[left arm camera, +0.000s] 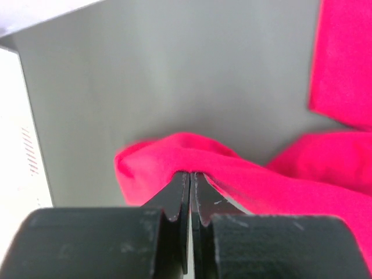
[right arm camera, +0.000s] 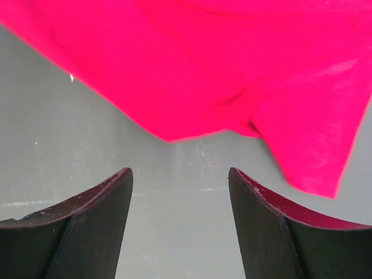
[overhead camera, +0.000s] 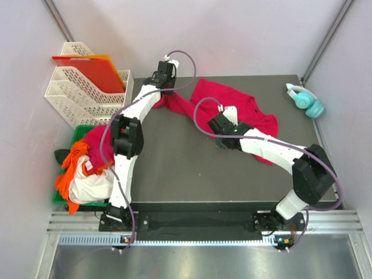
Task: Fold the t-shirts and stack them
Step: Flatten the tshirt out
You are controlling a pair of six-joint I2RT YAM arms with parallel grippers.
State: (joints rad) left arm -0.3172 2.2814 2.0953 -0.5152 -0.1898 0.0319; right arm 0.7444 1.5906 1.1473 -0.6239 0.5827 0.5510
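Note:
A crimson-red t-shirt (overhead camera: 247,110) lies crumpled across the back of the dark table (overhead camera: 174,174). My left gripper (overhead camera: 164,95) is shut on a bunched fold at the shirt's left end; in the left wrist view its jaws (left arm camera: 190,172) pinch the red cloth (left arm camera: 261,180). Near the shirt's middle, my right gripper (overhead camera: 220,135) is open and low over the table. In the right wrist view its fingers (right arm camera: 180,171) frame bare table, with the shirt's edge (right arm camera: 232,70) just ahead. More t-shirts, orange (overhead camera: 70,171), white (overhead camera: 93,186) and pinkish-red (overhead camera: 96,139), are heaped in a green bin (overhead camera: 81,128) at the left.
White mesh file trays (overhead camera: 75,96) holding a red-orange sheet (overhead camera: 87,67) stand at the back left. Teal headphones (overhead camera: 305,100) lie at the table's back right corner. Pale walls close in on the table's sides.

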